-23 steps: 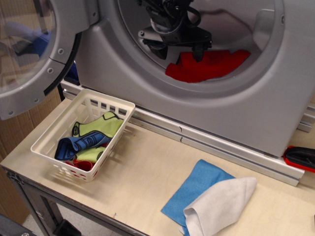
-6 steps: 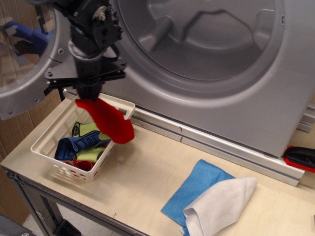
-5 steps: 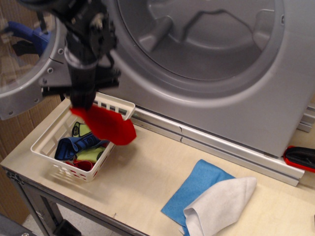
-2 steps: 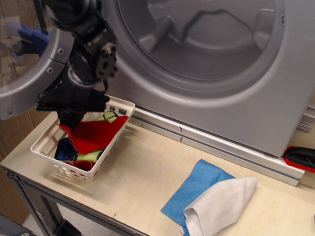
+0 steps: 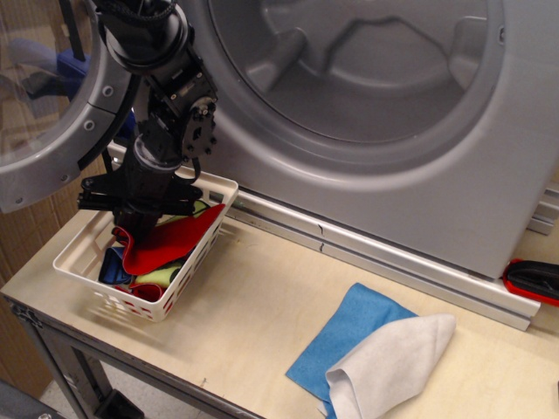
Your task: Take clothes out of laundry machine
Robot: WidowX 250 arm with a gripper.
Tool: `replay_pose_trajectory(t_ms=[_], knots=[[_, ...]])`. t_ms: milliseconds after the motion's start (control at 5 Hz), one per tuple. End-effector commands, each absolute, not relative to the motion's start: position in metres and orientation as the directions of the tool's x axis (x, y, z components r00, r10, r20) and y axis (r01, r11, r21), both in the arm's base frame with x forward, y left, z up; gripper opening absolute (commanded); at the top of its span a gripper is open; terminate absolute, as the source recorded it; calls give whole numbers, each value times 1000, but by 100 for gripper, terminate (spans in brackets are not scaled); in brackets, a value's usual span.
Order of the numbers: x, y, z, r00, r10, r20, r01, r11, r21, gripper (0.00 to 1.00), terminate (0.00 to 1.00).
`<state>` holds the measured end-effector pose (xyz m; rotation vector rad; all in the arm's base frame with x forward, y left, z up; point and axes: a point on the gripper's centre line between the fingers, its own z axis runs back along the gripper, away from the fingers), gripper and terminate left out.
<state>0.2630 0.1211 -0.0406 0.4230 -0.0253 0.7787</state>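
The laundry machine (image 5: pixel 367 105) drum looks empty; the red cloth (image 5: pixel 166 244) lies in the basket (image 5: pixel 87 262). Whether the tool (image 5: pixel 140 218) pinches it cannot be told.

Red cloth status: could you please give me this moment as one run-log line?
phase: drop-off | red cloth: lying in white basket | claw: low over basket, grip unclear | laundry machine: drum empty, door open

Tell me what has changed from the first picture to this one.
The red cloth left the laundry machine drum and now lies in the white basket, carried there by the arm. The pincer sits just above it; whether it has let go is unclear. The blue cloth and white cloth lie unmoved.
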Motion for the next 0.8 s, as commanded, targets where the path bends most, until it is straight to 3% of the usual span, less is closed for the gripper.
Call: replay_pose_trajectory(t_ms=[0,400,600], knots=[[272,102,9,674,702,232,-739,639,213,100,0],[266,84,55,639,717,278,-769,609,197,100,0],[262,78,69,662,683,309,-745,644,174,100,100]])
